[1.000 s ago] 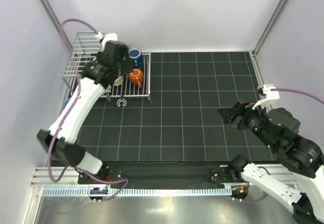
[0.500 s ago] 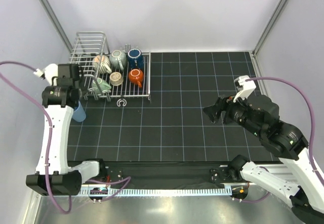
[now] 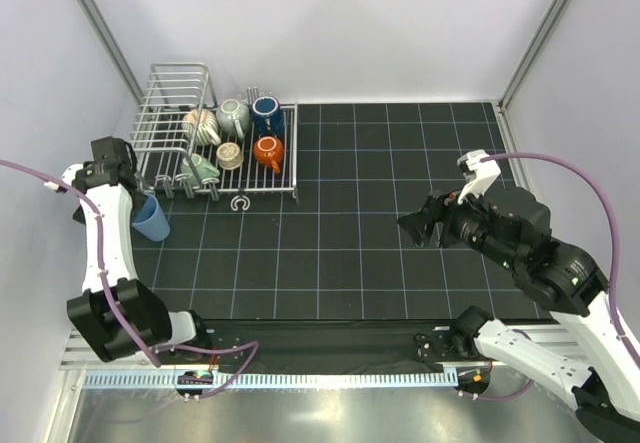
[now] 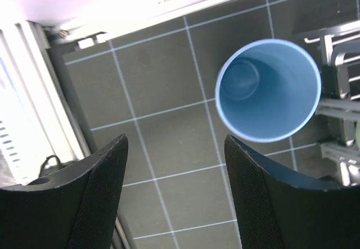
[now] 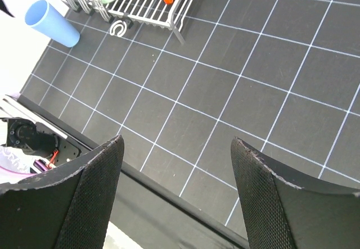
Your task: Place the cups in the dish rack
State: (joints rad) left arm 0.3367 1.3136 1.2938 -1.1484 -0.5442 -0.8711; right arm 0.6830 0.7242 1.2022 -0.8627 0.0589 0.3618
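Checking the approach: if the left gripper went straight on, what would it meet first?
Probably the light blue tumbler, standing mouth-up slightly off-centre ahead of the left gripper, whose jaws are open; depth is unclear.

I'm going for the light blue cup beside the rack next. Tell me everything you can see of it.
The cup is light blue, smooth and plastic-looking, with no handle, tapering to a narrower base. It stands upright, mouth up and empty, on the black gridded mat, close by the rack's near left corner; whether it touches the wire I cannot tell. The left gripper hangs above it, jaws open, holding nothing.
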